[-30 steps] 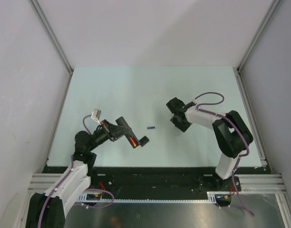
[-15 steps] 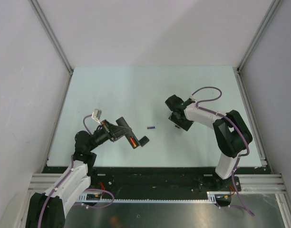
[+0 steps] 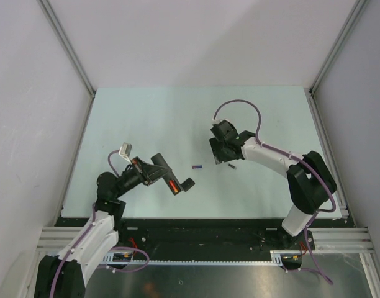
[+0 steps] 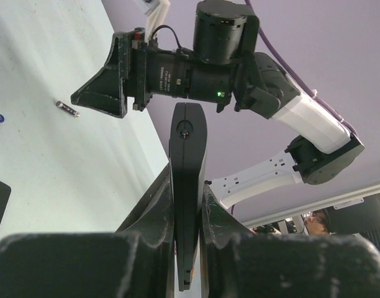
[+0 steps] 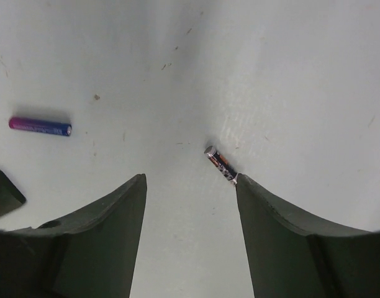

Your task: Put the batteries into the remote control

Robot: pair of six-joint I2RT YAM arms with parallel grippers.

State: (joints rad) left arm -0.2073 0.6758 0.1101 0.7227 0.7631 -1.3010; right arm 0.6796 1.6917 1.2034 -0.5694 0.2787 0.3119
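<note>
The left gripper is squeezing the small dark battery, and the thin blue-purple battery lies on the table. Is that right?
Not quite. The left gripper is squeezing the slim black remote control bar, as the left wrist view shows. The thin blue-purple battery does lie on the pale table.

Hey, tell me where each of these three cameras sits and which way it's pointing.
Top external: above and behind, looking down on the table; left arm and right arm show, left gripper clamping the remote control.
Left wrist: looks along its own fingers and the remote toward the right gripper.
Right wrist: looks down between its open fingers at the dark battery.
Shared: both wrist views show that battery and the blue-purple battery.
</note>
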